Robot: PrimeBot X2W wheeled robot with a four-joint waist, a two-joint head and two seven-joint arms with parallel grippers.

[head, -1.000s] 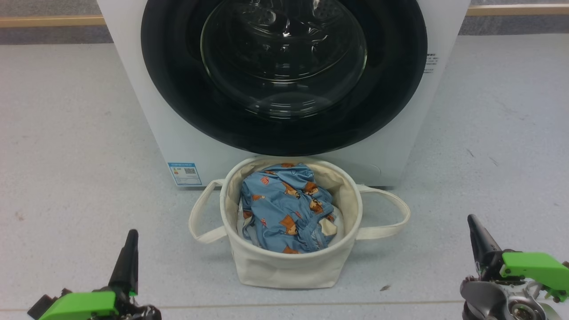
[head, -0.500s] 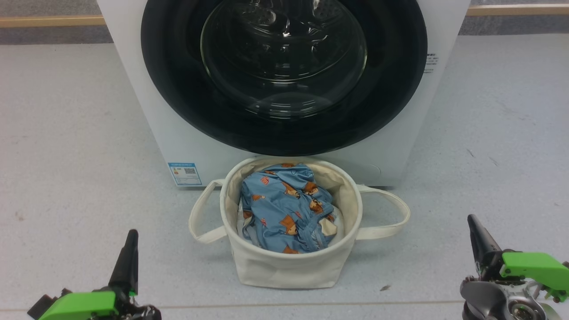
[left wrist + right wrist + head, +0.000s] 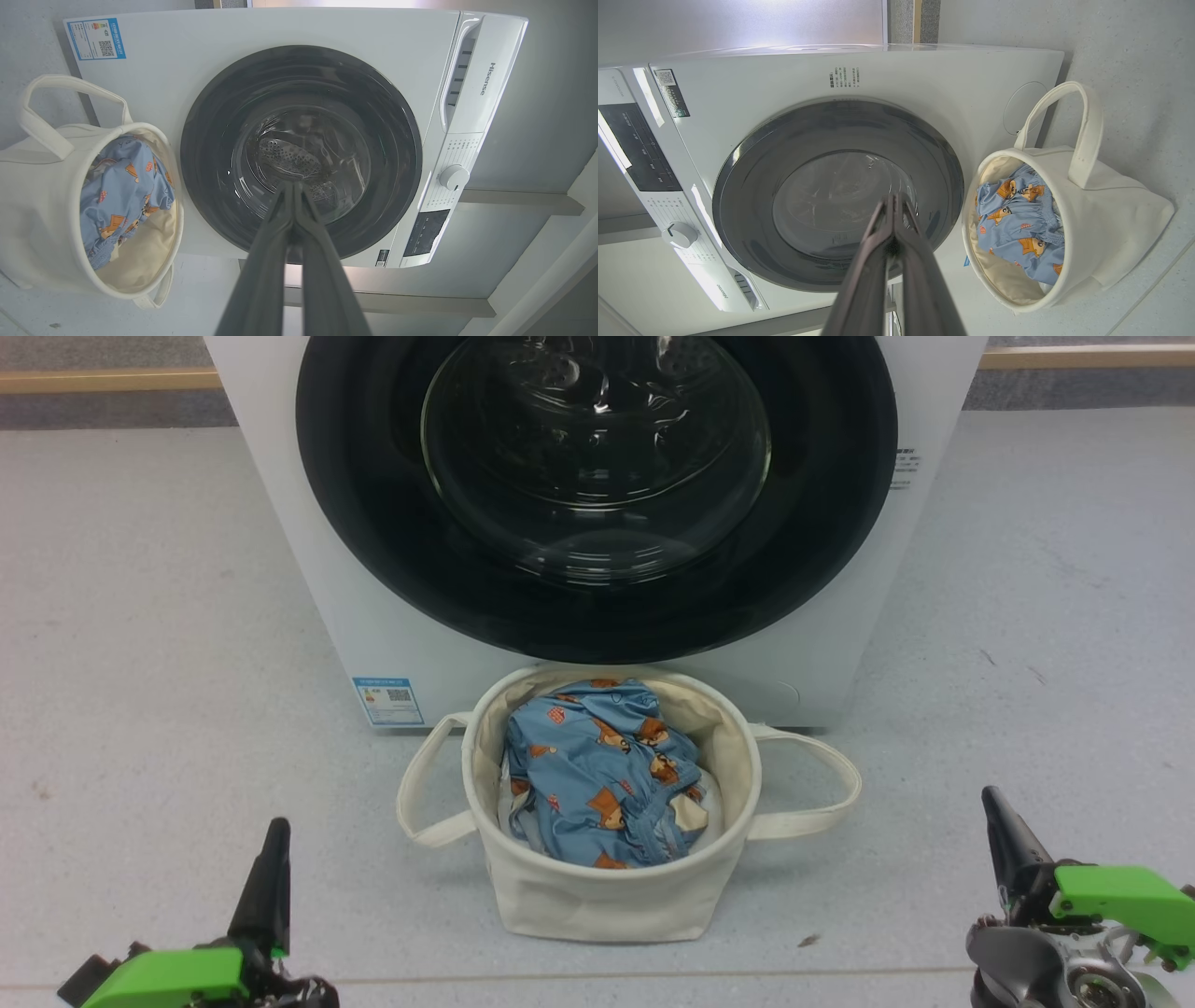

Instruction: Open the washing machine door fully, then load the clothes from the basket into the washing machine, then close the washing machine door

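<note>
Grey speckled floor point(image 3: 140, 616); wooden strip point(image 3: 103, 379) along its far edge; small dark scrap point(image 3: 808, 941)

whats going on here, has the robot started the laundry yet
Not yet. The robot faces the washing machine, whose door is shut. The clothes lie in the basket, which stands on the floor right in front of the door. The left gripper and right gripper hang low on either side of the basket, both shut and holding nothing. Opening the door is the first step to do.
</note>
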